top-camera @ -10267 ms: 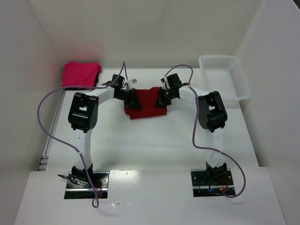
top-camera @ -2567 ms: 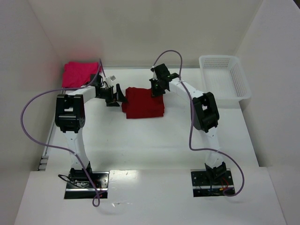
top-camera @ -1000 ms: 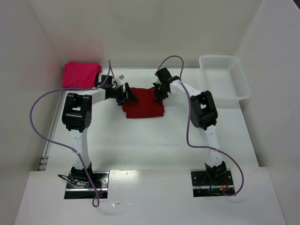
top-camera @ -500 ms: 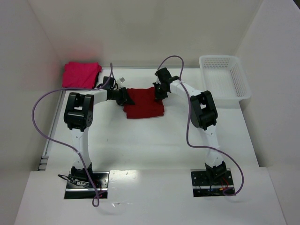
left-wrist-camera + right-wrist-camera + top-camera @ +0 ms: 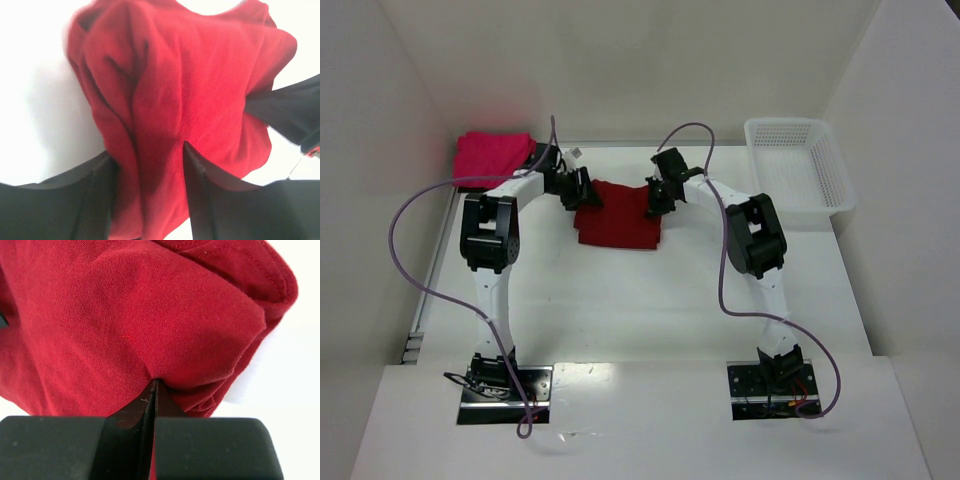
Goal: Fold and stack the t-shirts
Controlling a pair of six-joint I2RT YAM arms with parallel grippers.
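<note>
The dark crimson t-shirt (image 5: 618, 216) lies folded in a thick pad at the table's middle back. My left gripper (image 5: 582, 190) is at its left edge. In the left wrist view its fingers (image 5: 197, 195) stand apart with a bunched, creased fold of the crimson t-shirt (image 5: 190, 75) filling the gap between them (image 5: 148, 150). My right gripper (image 5: 657, 200) is at the shirt's right edge. Its jaws are shut (image 5: 155, 382) and pinch a pucker of the crimson cloth (image 5: 130, 305). The magenta-pink t-shirt (image 5: 492, 155) lies folded at the back left corner, apart from both grippers.
A white mesh basket (image 5: 798, 175) stands at the back right against the wall. White walls close in the table (image 5: 640, 290) at the back and on both sides. Purple cables loop above both arms.
My left gripper has swung back and left at the shirt's left edge, and the crimson shirt has shifted slightly left with it. The right gripper has barely moved.
</note>
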